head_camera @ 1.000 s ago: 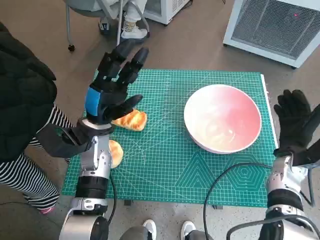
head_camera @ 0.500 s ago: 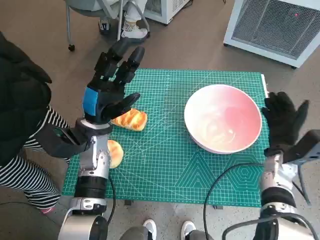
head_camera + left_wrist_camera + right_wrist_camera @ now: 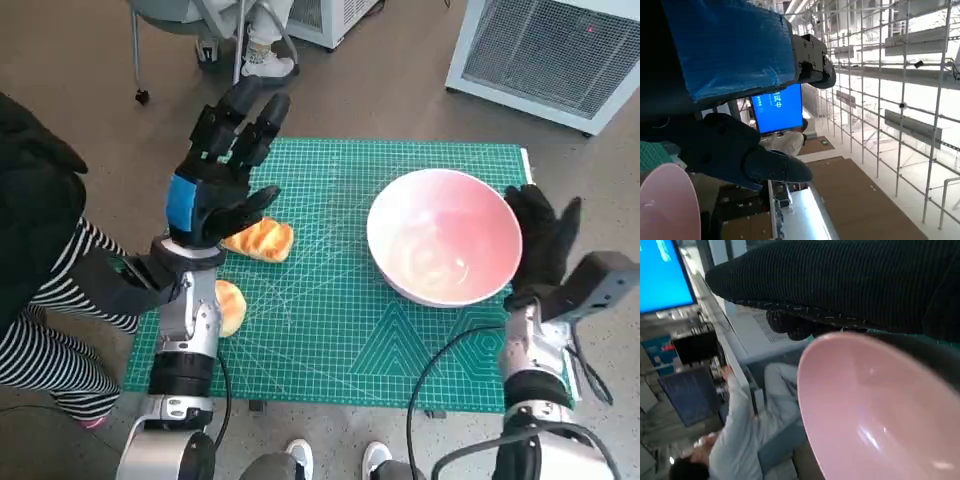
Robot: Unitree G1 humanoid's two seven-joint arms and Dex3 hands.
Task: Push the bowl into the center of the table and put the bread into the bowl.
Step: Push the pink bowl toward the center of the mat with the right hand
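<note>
Head view shows push step pending: right hand (image 3: 541, 245), fingers spread and empty, beside the bowl (image 3: 444, 249), must nudge it centreward.

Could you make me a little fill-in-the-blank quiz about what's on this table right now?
1. The bowl on the green mat is coloured ____.
2. The bowl contains ____ bread.
3. The gloved right hand is beside the bowl's rim, on the side away from the ____.
4. The left hand, raised above a bread roll, holds ____.

Missing words: pink; no; bread; nothing
</note>
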